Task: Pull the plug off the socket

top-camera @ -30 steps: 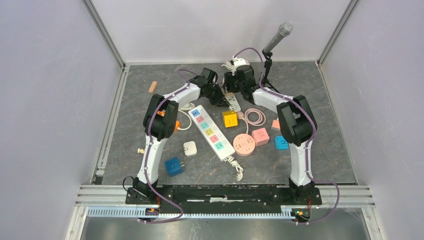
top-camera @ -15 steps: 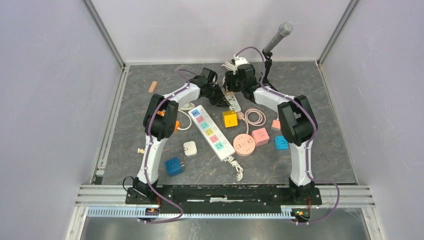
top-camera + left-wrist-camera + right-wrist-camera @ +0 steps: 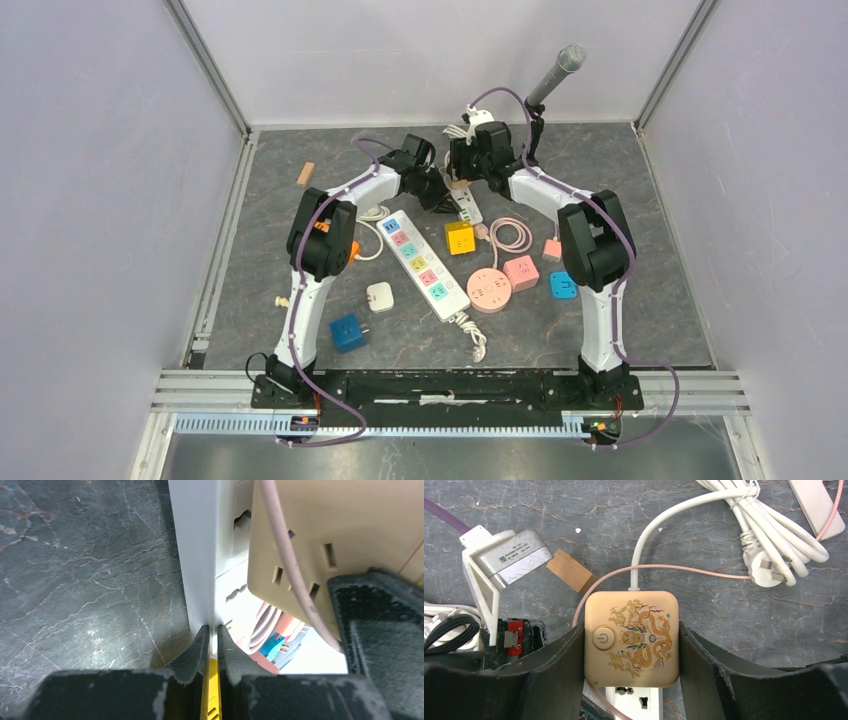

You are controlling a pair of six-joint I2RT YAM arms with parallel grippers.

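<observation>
**A:** Grey marbled bench, pale walls all round. What lay toward the near edge?

**B:** A blue cube adapter toward the near left corner, then a long strip with coloured sockets about mid-bench. Neither was part of the job.

**A:** And the plug?

**B:** Beyond those, close to the middle of the far edge. It was a beige cube plug with a gold dragon on its top, seated in a short white strip. The right claw was pinching it, with one pad flat against each of two opposite sides.

**A:** And the left claw?

**B:** It was pressed together, tips against the white edge of that strip. It looked like pinning the strip down, not gripping it.

**A:** How did you expect the plug to handle?

**B:** I judged it to be hard, light plastic with smooth sides, so it could slip if the pins held tight. The two flat sides were the place to hold it. The strip's white cord left from under the far face and a thin pink cable curved just past that side, and neither was a place to pull. The strip seemed light enough to rise with the plug unless it was held down.
</observation>
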